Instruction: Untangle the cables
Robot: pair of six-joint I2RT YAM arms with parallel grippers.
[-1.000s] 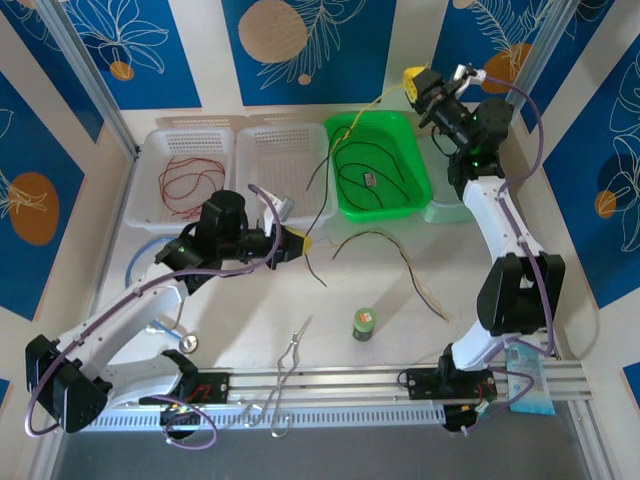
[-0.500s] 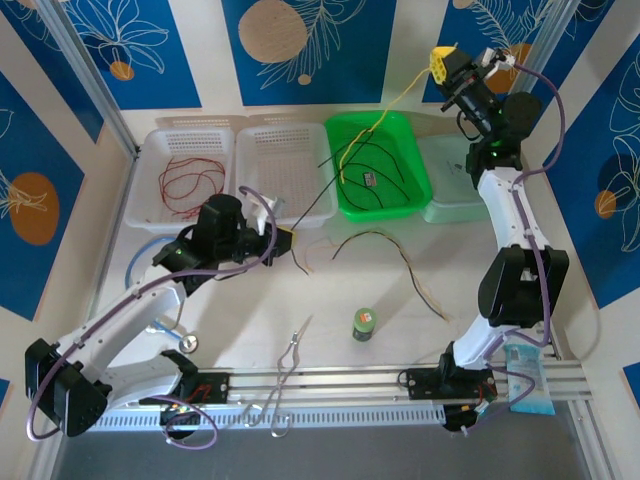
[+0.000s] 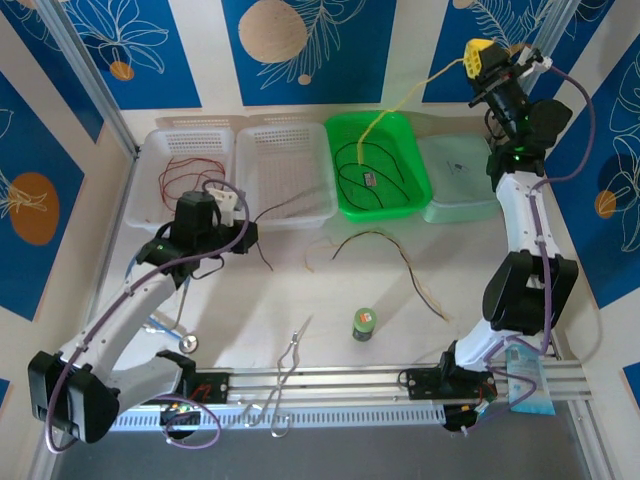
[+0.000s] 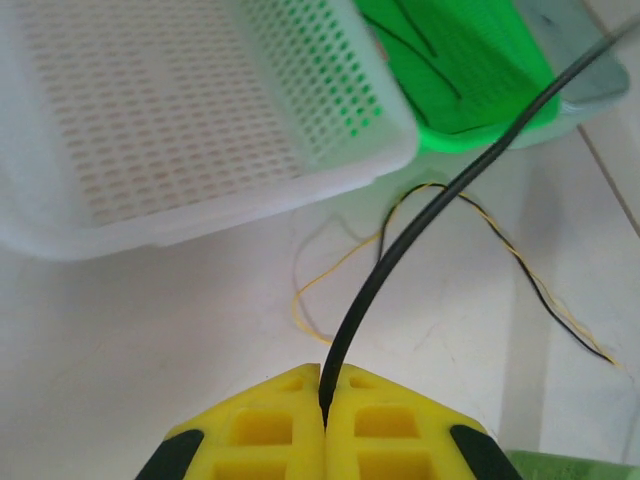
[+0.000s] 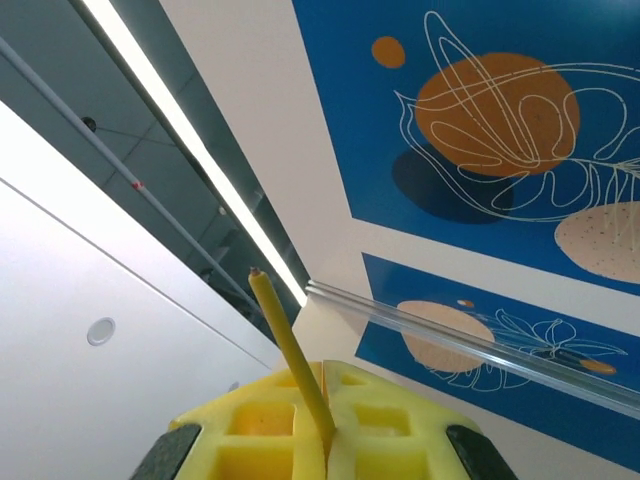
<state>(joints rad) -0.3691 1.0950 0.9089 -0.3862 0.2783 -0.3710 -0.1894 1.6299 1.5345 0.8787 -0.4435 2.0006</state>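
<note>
Top external view: the right gripper (image 3: 483, 56) is up beyond the far right corner of the green tray (image 3: 385, 212), yellow pads pinched tight on a yellow cable (image 5: 289, 347) that droops down into that tray. The left gripper (image 4: 325, 402) is well left of the tray, jaws clamped shut on a black cable (image 4: 345, 325) (it slants off toward the tray's near corner). More black cables (image 3: 385, 175) lie inside the tray. A black-and-yellow one (image 3: 372, 234) sprawls on the table (image 3: 300, 300) just in front of it, and red ones (image 3: 190, 180) sit in the white basket (image 3: 150, 215) farthest left of it.
</note>
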